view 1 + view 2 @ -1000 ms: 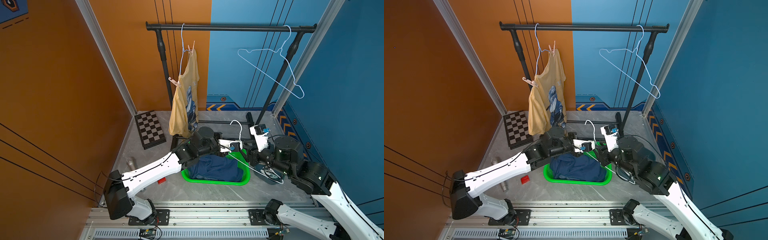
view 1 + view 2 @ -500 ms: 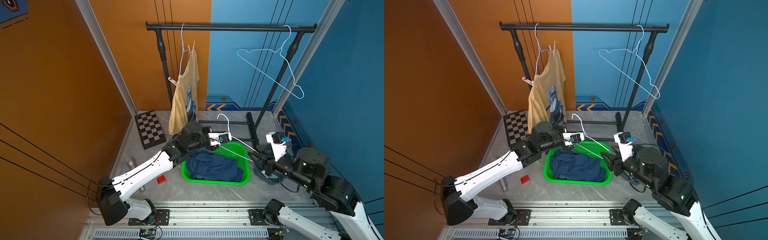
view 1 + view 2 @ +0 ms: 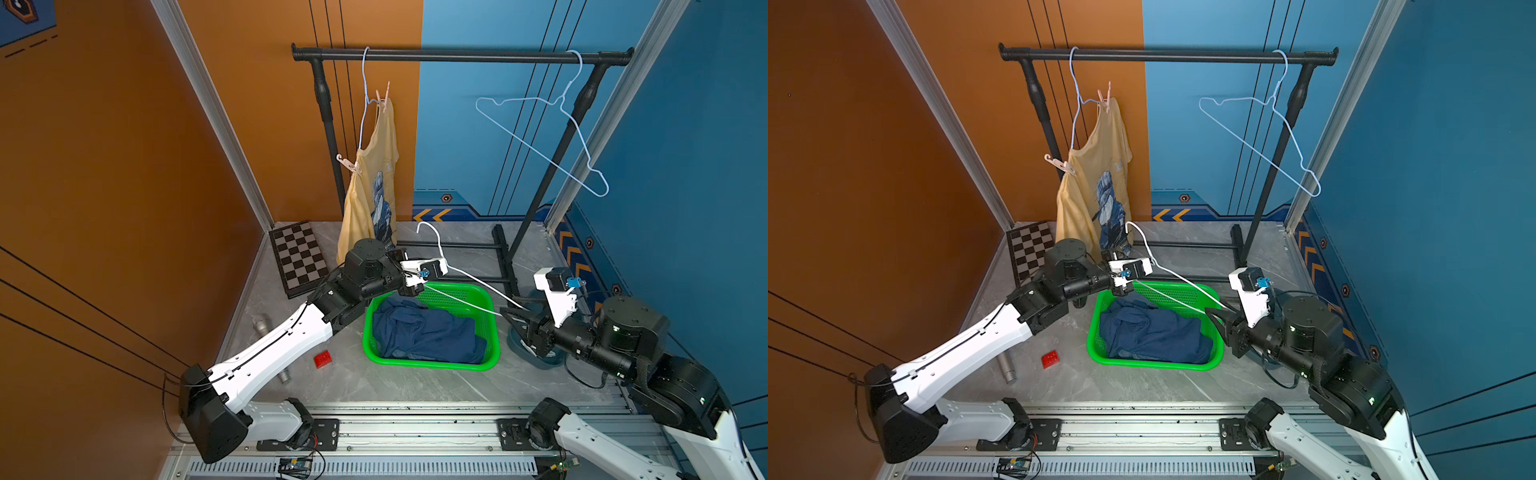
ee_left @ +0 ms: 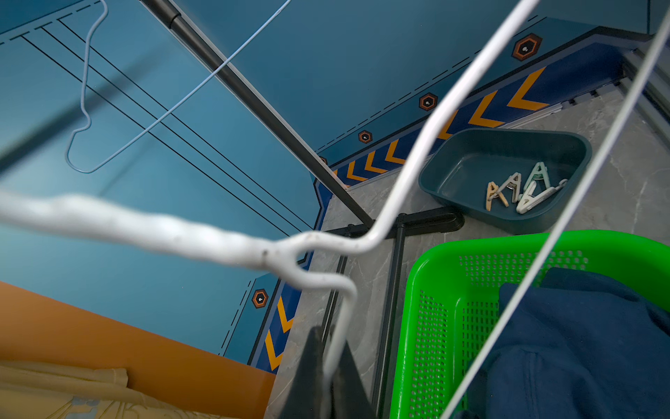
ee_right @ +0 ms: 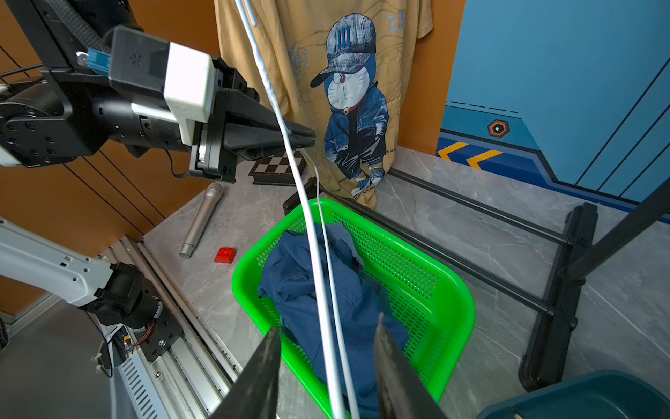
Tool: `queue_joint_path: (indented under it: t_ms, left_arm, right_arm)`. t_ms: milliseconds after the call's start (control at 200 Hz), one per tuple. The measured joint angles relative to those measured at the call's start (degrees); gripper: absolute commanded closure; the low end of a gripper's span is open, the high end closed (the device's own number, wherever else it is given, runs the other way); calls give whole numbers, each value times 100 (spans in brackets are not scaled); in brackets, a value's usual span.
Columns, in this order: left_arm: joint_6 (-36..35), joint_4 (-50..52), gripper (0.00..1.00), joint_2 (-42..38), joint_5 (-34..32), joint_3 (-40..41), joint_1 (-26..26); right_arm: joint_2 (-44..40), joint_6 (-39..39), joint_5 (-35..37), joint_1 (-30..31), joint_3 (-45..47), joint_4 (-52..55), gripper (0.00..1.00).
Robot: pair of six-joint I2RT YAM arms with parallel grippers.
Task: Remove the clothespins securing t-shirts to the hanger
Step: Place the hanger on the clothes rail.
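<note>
We see the left gripper (image 5: 306, 137), at mid-frame in both top views, with its jaws clamped on the white hanger (image 4: 217, 240) near its neck. The right gripper (image 5: 326, 326) has its jaws apart, and the hanger's wires pass between them. Two pink clothespins (image 3: 385, 94) pin the yellow t-shirt (image 3: 374, 195) at upper centre, and four more lie in the teal tray (image 4: 471, 152). At lower centre, the green basket (image 3: 432, 366) holds dark t-shirts (image 3: 419, 332).

We see a grey marbled floor (image 3: 415, 386) — on it a green basket (image 3: 432, 366), a chessboard (image 3: 300, 257), a red block (image 3: 323, 359), a silver microphone (image 5: 201, 221), a dark teal tray (image 4: 460, 170) and the black rack's feet (image 3: 500, 249).
</note>
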State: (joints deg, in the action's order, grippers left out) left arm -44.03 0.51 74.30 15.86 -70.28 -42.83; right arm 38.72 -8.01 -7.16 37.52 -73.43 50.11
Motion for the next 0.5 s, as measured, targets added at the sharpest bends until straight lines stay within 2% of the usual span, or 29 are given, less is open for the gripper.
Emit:
queue_joint_path:
  t_ms: [501]
  left_arm:
    - [59, 15, 98, -2, 92, 2, 9]
  right_arm:
    - [17, 79, -105, -20, -236, 7, 76]
